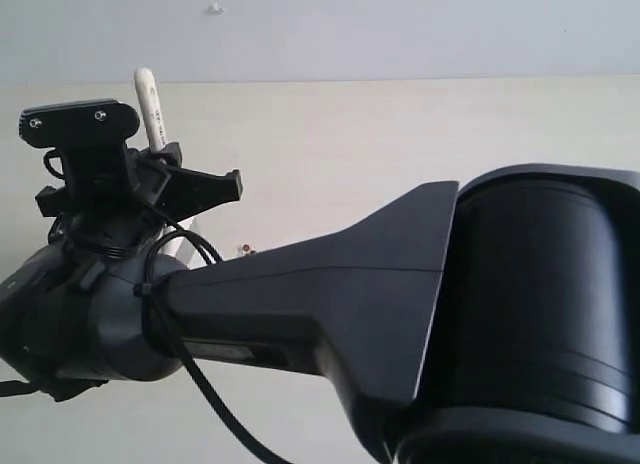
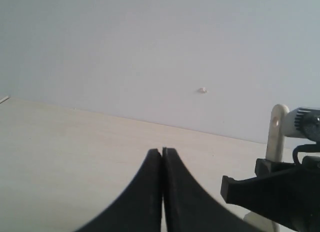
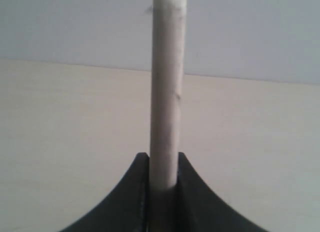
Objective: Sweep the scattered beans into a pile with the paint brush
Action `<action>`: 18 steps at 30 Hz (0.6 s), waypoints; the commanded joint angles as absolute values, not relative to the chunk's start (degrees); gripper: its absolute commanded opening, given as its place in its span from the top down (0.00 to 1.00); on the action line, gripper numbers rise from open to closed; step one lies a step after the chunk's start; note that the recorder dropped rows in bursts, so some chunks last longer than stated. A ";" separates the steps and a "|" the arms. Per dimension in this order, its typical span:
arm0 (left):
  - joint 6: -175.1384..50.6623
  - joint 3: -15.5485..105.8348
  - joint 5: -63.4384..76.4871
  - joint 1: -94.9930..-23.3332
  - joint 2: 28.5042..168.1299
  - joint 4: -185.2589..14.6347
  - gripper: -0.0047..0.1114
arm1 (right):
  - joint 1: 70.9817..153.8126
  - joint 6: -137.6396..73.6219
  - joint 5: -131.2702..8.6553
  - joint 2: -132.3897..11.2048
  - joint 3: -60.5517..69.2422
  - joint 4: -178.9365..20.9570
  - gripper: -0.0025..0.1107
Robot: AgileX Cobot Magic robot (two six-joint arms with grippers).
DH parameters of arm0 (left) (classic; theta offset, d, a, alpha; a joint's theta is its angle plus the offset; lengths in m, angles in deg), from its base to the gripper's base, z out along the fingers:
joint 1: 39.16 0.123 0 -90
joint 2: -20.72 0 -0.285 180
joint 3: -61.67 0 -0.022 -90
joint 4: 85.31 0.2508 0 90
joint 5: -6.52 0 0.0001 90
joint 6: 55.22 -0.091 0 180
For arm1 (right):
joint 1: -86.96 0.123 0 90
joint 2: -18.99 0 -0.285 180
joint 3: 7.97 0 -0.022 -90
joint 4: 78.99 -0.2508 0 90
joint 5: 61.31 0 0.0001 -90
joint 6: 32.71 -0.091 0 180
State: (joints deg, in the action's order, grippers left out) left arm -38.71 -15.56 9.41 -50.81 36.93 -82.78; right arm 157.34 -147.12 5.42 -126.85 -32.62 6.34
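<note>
Across the near right of the exterior view, a bulky black arm [image 1: 420, 314] fills the foreground and reaches to the left over the pale wooden table [image 1: 400, 134]. Behind the table stands a plain grey-white wall [image 1: 400, 34]. At the left end of that arm, the right gripper [image 1: 165, 169] clamps the paint brush [image 1: 148, 102] by its pale handle. The handle stands nearly upright and its tip rises above the gripper. The right wrist view shows both fingers [image 3: 137, 192] pressed against the handle's sides. The bristles are hidden behind the arm and its cables. The left gripper [image 2: 162, 159] has its fingers pressed together with nothing between them. It sits well above bare table, with the brush handle off to one side. Of the beans [image 1: 245, 249], only a reddish speck or two shows. They lie on the table just right of the gripped brush and lower than its handle, at the arm's upper edge. Any others are hidden.
</note>
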 commanded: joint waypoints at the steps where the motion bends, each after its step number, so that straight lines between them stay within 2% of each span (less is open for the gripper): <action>1: -38.56 -15.55 9.31 -51.14 36.57 -82.96 0.96 | 157.65 -148.39 2.60 -126.50 -32.95 5.07 0.98; 11: -38.56 -15.55 9.31 -51.14 36.57 -82.96 0.96 | 157.65 -135.76 4.76 -126.50 -32.95 4.61 0.98; 18: -38.56 -15.55 9.31 -51.14 36.57 -82.96 0.96 | 157.65 -135.22 4.89 -126.50 -31.04 8.99 0.98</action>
